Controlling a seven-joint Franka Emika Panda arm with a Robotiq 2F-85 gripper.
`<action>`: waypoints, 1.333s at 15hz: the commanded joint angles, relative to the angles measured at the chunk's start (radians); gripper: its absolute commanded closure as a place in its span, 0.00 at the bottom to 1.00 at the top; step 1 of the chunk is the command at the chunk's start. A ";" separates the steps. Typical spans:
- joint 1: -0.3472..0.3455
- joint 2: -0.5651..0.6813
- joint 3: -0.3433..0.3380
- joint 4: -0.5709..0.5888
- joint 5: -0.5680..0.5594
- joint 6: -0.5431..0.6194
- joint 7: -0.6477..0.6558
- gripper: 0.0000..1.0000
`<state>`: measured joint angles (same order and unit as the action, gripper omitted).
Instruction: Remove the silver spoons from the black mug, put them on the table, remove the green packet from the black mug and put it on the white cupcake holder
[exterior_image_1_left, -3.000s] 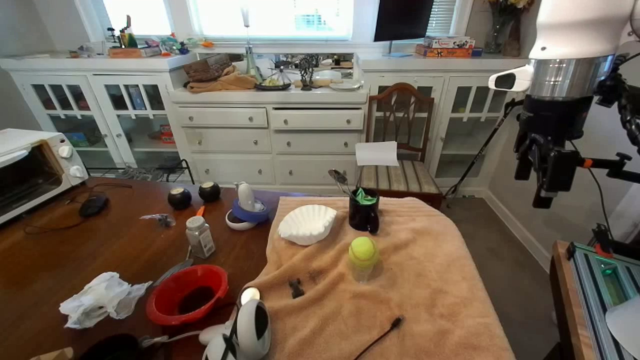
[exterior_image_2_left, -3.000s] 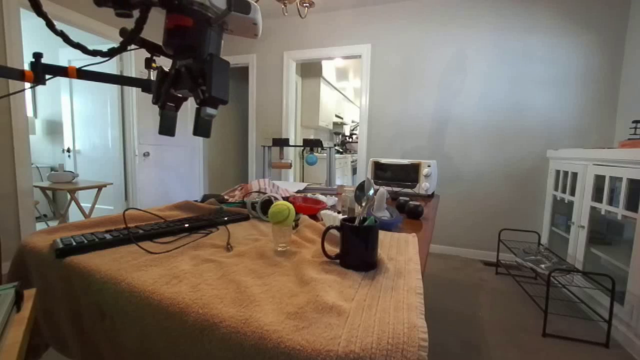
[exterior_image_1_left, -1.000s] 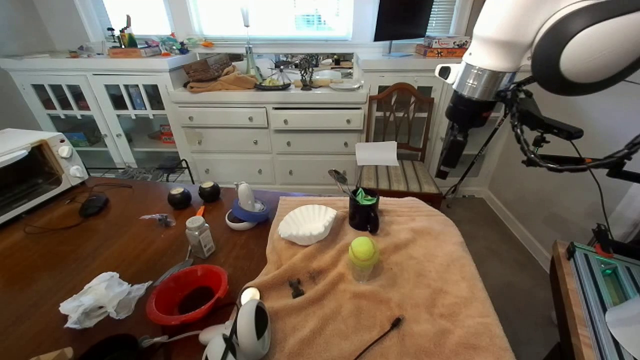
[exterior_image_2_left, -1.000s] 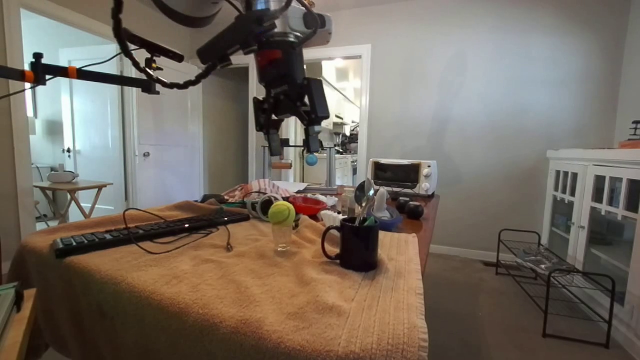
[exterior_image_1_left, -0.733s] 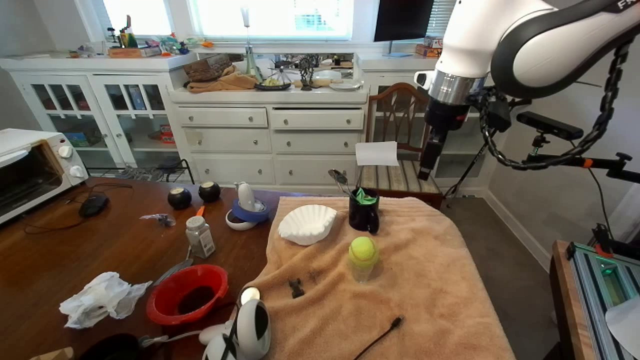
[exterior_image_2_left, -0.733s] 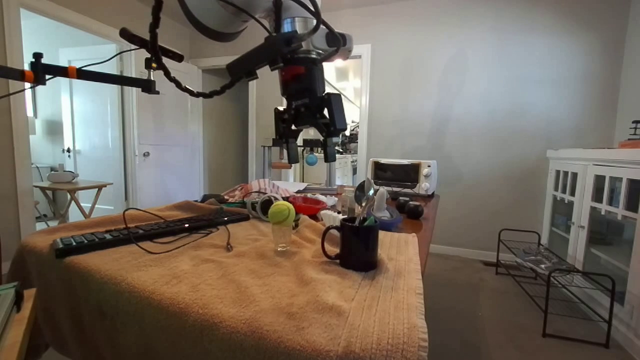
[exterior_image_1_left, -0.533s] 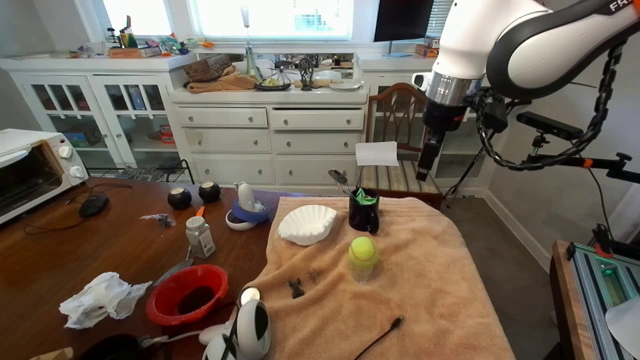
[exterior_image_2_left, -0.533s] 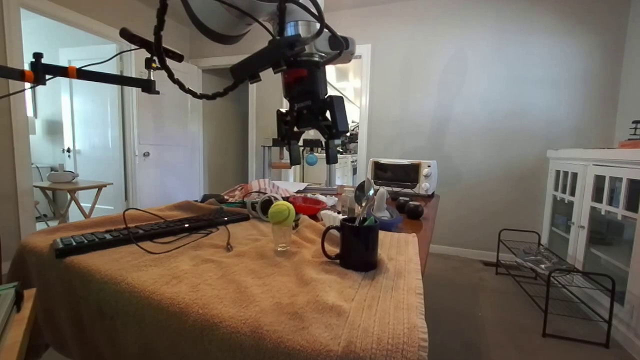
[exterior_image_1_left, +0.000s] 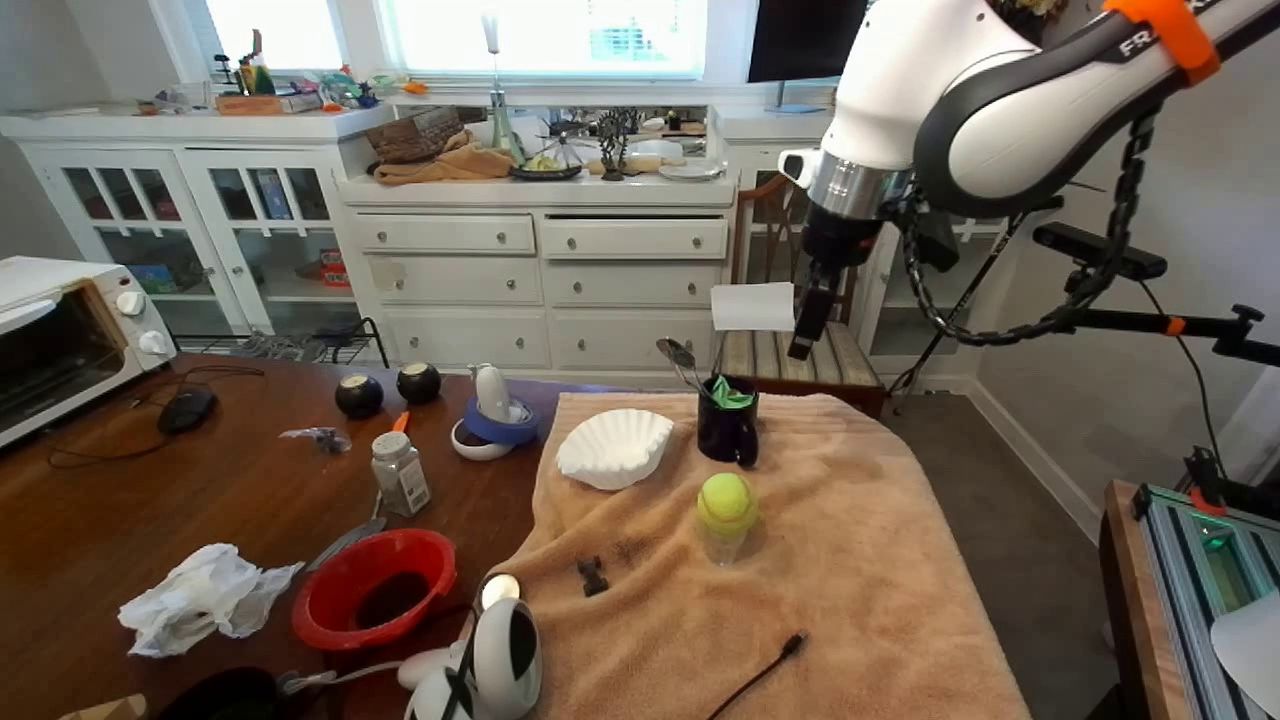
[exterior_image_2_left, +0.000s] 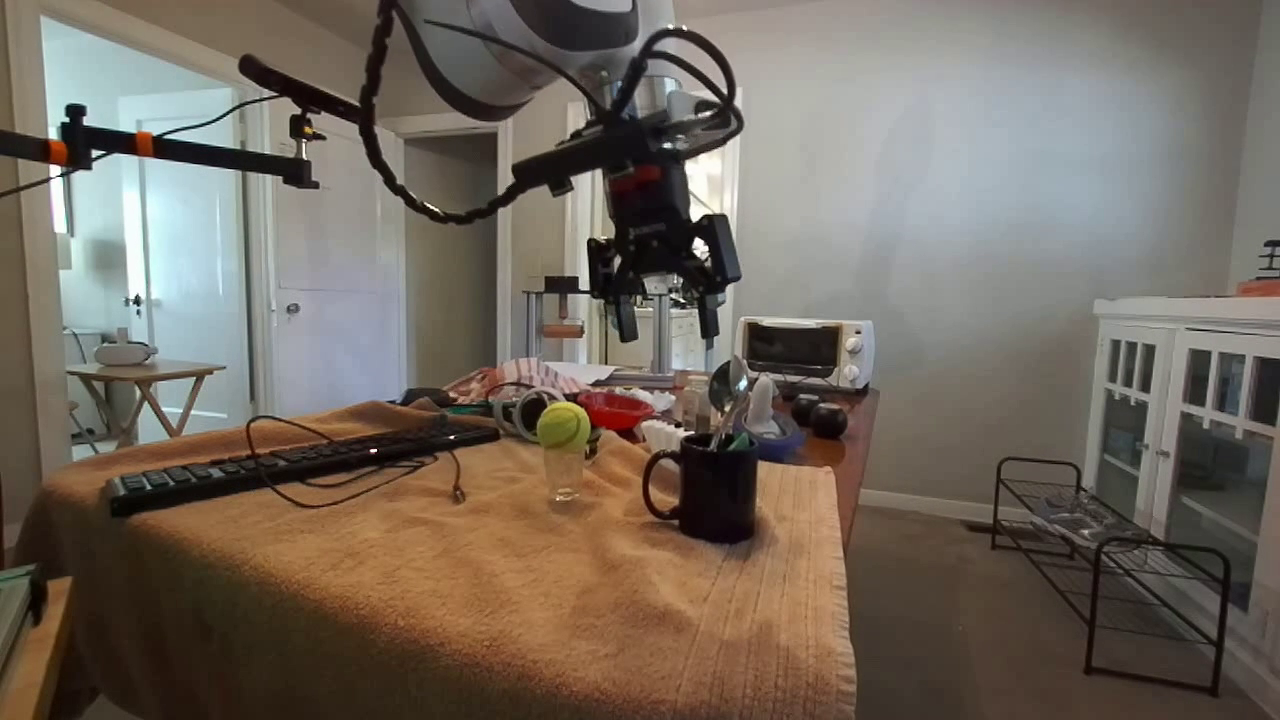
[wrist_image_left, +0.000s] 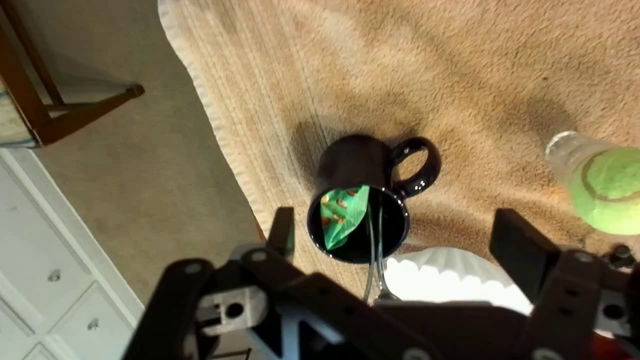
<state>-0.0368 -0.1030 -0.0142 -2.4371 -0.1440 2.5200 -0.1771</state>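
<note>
The black mug (exterior_image_1_left: 718, 435) stands upright on the beige towel, also in an exterior view (exterior_image_2_left: 720, 495) and the wrist view (wrist_image_left: 352, 165). Silver spoons (exterior_image_1_left: 680, 358) lean out of it, bowls up; their handles show in the wrist view (wrist_image_left: 372, 240). The green packet (exterior_image_1_left: 730, 393) sits inside the mug, opposite its handle in the wrist view (wrist_image_left: 345, 215). The white cupcake holder (exterior_image_1_left: 615, 450) lies beside the mug, partly hidden in the wrist view (wrist_image_left: 445, 275). My gripper (exterior_image_2_left: 668, 328) is open and empty, above the table and apart from the mug, pointing down in the wrist view (wrist_image_left: 396, 231).
A tennis ball (exterior_image_1_left: 727, 503) rests on a clear glass near the mug, also in the wrist view (wrist_image_left: 607, 190). A keyboard (exterior_image_2_left: 300, 462) with a cable lies on the towel (exterior_image_1_left: 850, 580). A red bowl (exterior_image_1_left: 375, 590) and a shaker bottle (exterior_image_1_left: 400, 475) stand on the wooden table.
My gripper has swung across from the side and lowered toward the mug, turning as it came. Its fingers stay open. The mug, spoons, packet and cupcake holder have not moved.
</note>
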 joint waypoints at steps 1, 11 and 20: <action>0.019 0.168 -0.002 0.135 0.025 0.063 -0.098 0.00; -0.003 0.346 0.051 0.259 0.116 0.076 -0.187 0.00; -0.016 0.334 0.072 0.242 0.187 0.077 -0.271 0.00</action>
<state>-0.0806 0.2417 0.0933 -2.1759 0.1363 2.5688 -0.5437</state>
